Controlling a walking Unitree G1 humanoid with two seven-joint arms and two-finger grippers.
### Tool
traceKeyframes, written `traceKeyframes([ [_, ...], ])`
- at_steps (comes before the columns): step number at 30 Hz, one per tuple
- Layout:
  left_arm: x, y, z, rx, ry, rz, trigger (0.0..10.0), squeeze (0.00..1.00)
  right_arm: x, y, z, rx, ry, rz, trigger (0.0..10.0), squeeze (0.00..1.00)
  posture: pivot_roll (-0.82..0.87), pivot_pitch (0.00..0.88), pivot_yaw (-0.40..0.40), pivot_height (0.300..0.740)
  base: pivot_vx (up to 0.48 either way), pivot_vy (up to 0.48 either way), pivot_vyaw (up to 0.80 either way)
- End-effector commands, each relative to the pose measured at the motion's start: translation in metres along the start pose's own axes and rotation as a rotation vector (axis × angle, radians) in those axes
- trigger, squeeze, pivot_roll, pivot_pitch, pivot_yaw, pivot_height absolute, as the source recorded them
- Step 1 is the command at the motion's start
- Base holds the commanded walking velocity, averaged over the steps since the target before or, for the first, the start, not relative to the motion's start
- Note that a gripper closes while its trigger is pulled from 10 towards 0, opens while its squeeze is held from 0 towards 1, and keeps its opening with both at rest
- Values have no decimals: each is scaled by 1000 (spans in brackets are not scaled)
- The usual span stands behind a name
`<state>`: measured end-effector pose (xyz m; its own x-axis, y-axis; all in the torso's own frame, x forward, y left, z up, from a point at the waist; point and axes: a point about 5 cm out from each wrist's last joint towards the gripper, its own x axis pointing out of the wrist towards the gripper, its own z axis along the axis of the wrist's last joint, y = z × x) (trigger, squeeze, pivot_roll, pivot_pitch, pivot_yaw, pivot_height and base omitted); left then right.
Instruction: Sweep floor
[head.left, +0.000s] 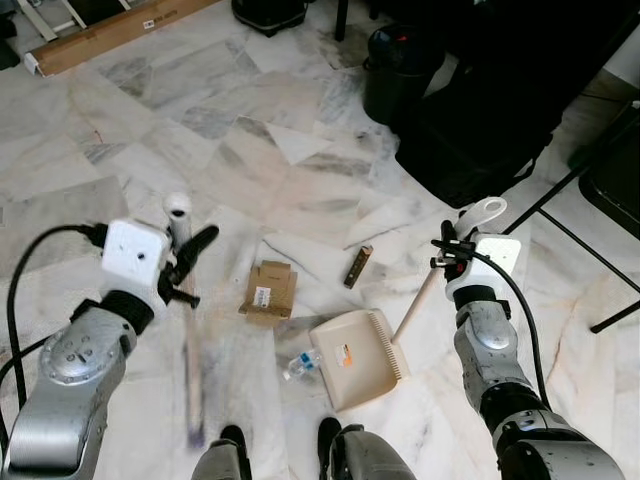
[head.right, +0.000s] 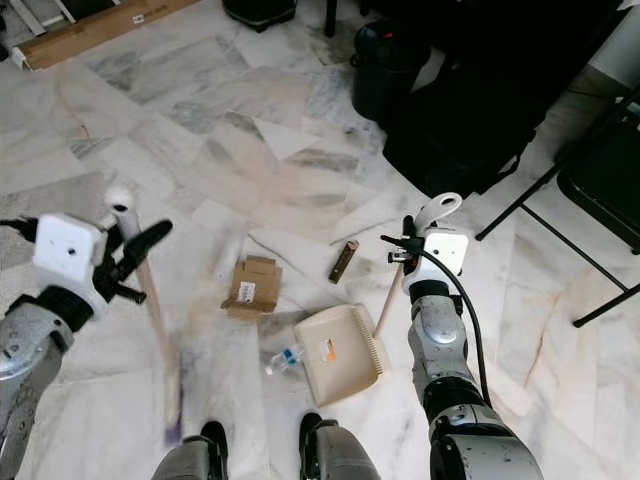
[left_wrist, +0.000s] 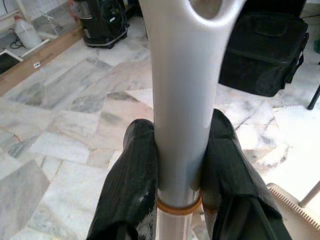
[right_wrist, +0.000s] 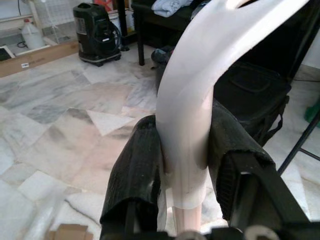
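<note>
**Both grippers gripping handles over littered marble**

The left gripper (head.left: 185, 262) is clamping the broom (head.left: 190, 340), its stick slanting down toward the robot's feet. The right gripper (head.left: 452, 252) is pinching the dustpan handle (head.left: 418, 300); the dustpan (head.left: 355, 358) is lying on the floor, a plastic bottle (head.left: 300, 365) touching it, with a cardboard box (head.left: 268, 290) and small brown box (head.left: 358, 266) nearby.

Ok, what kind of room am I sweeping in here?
Probably a home living or storage area: marble tile floor, a black bag beside a black bin, and a floor-cleaning machine by the wall.
</note>
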<state>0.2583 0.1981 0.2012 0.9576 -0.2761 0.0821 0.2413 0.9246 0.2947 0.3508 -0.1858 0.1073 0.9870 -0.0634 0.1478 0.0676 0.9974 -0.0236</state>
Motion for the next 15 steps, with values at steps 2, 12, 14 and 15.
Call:
traceKeyframes([
  [2,1,-3,1,22,-10,3,10000,0,-11,3,-20,6,99,6,10000,0,11,294,-60,740,0,0,0],
  [12,22,-18,-25,-183,-68,175,10000,0,-12,1,-19,2,89,9,10000,0,-30,322,-73,740,0,0,0],
  [14,25,-20,-26,-196,-65,175,10000,0,-12,0,-19,1,86,8,10000,0,-34,329,-78,740,0,0,0],
  [15,28,-22,-27,-193,-67,167,10000,0,-12,-1,-19,0,85,8,10000,0,-35,332,-79,740,0,0,0],
])
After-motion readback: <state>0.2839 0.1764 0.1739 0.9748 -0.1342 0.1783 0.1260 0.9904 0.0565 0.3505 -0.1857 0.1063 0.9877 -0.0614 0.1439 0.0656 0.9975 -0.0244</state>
